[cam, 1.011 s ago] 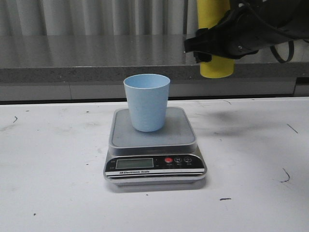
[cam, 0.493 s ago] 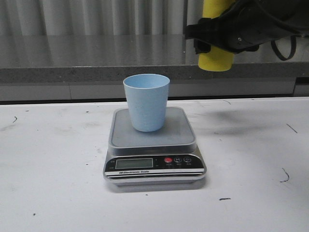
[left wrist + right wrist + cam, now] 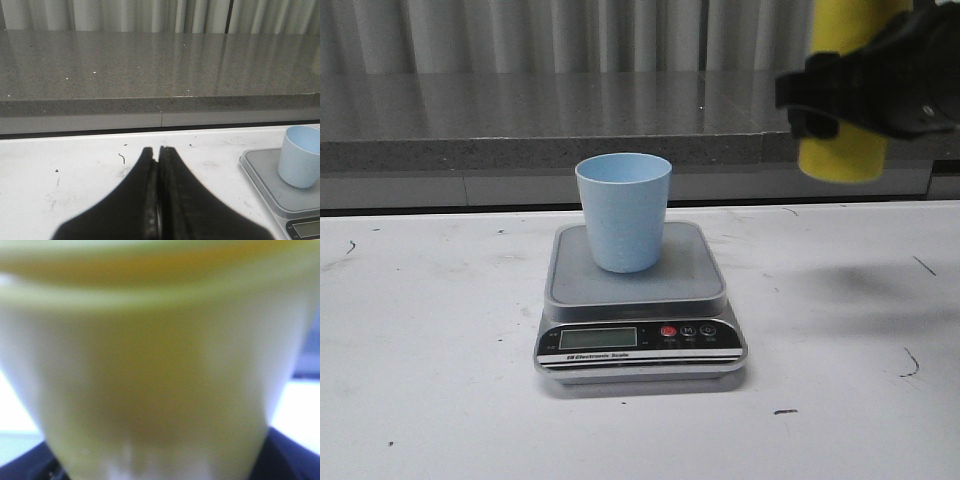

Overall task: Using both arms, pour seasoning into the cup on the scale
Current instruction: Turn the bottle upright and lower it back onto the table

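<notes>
A pale blue plastic tumbler (image 3: 624, 210) is showing a faint speckle. The flat silver-grey kitchen scale (image 3: 640, 303) is wearing a black front panel with one red button. My black right gripper (image 3: 865, 90) is holding a bright yellow plastic bottle (image 3: 844, 150). The white table (image 3: 440, 360) is carrying small dark scuffs.

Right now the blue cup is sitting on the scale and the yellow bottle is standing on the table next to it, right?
Not quite. The blue cup is on the scale, but the front view shows the yellow bottle held up in the air by the right tool, off the table.
</notes>
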Robot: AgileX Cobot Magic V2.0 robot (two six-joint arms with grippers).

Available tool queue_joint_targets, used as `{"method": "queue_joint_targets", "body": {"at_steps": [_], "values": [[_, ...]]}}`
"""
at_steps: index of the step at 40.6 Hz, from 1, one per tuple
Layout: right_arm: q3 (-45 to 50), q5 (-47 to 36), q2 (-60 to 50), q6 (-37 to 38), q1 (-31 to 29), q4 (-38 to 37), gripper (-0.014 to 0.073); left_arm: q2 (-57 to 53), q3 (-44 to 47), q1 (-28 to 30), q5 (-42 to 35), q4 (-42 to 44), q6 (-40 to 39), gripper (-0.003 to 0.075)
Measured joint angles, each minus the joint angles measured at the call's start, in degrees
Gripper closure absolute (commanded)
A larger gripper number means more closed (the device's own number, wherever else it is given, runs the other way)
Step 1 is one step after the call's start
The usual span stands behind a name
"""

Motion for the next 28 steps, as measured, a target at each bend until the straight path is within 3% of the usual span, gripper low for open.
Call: {"method": "queue_joint_targets", "body": {"at_steps": [8, 20, 28], "values": [[8.01, -7.08, 3.43, 3.51, 0.00, -3.66, 0.0580, 0.00, 0.00, 0.00, 0.00, 0.00, 0.00, 0.0740], [8.38, -22.80, 15.08, 8.82, 0.00, -10.20, 0.0580, 0.00, 0.00, 0.00, 0.00, 0.00, 0.00, 0.0740], [8.38, -26.41, 20.23, 14.35, 0.00, -12.87, 0.0580, 0.00, 0.00, 0.00, 0.00, 0.00, 0.00, 0.0740]]}}
